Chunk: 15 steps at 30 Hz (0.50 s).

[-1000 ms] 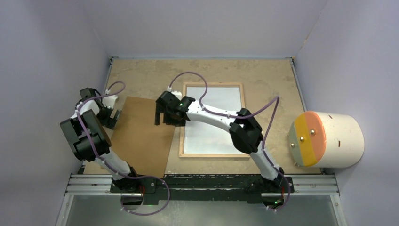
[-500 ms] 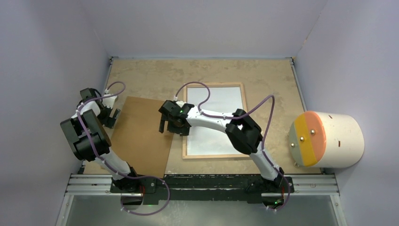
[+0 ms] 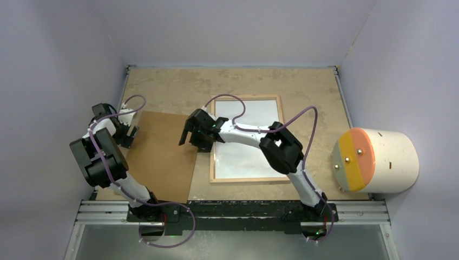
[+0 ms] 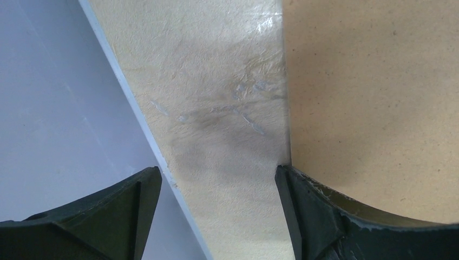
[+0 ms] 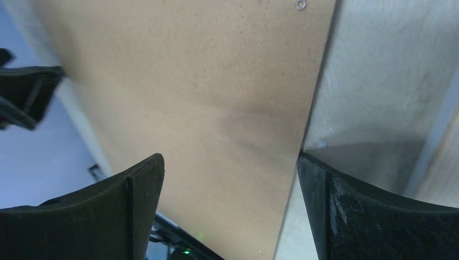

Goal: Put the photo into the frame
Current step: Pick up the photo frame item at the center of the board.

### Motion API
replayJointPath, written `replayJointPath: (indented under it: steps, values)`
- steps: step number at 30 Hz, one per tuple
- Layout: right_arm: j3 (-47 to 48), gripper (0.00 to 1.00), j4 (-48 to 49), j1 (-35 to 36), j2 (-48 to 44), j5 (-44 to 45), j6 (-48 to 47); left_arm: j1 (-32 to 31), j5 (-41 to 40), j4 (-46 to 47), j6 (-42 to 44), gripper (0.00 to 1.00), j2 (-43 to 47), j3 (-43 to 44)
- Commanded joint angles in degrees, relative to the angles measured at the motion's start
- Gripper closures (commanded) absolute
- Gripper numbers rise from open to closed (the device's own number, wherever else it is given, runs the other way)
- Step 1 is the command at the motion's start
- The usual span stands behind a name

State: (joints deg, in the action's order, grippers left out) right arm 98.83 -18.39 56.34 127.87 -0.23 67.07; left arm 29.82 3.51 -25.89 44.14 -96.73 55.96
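R gripper over board edge, wide open.

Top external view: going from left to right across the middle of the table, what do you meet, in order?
left gripper → brown board → right gripper, over the board's right edge → frame → white drum with an orange, yellow and grey end

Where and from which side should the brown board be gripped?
By its long side edges: the board lies flat and thin, so no face can be pinched. Bring the left gripper in at the left edge, the right gripper at the edge facing the frame; an edge probably needs tipping up first.
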Motion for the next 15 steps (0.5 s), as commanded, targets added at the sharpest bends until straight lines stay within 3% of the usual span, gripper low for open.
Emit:
replayJointPath:
  steps: [1, 15]
  values:
    - [-7.0, 0.08, 15.9, -2.2, -3.4, -6.5, 4.8, -2.7, 10.0, -8.8, 0.5, 0.16, -6.2, -5.8]
    - [-22.0, 0.14, 57.5, -3.7, -17.1, -18.9, 13.3, -3.7, 13.2, -12.1, 2.4, 0.17, -8.5, -5.3]
